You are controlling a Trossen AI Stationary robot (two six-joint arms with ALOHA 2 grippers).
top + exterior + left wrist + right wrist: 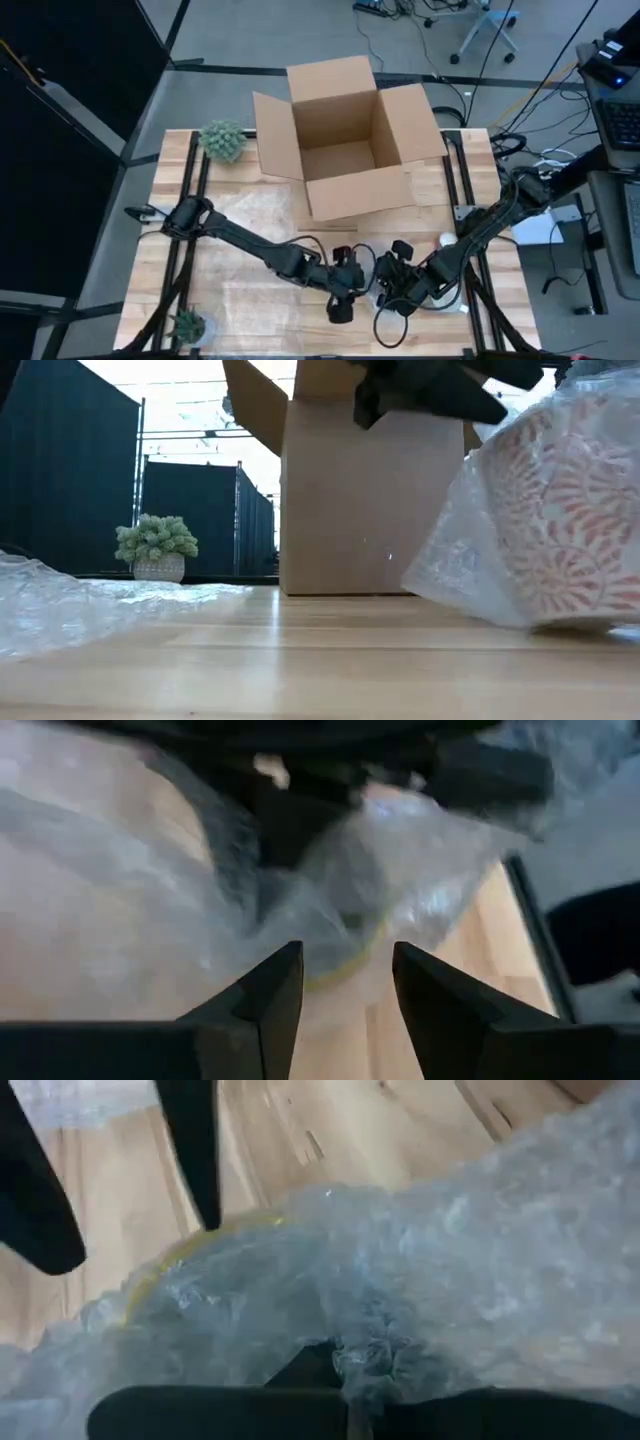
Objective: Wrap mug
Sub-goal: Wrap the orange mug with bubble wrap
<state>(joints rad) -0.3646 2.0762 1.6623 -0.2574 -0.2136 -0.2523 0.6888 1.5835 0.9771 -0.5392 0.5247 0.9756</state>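
Wood table [250, 290]: mug [565, 530] half wrapped at 6 o'clock. Left claw [346, 982] spread; right claw [392, 283] pinching wrap [450, 1270].

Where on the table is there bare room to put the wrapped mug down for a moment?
Bare wood shows along the table's left edge, between the two small plants, and at the near right corner. The middle near edge is crowded: left gripper, right gripper, the mug and bubble wrap. The cardboard box fills the far middle.
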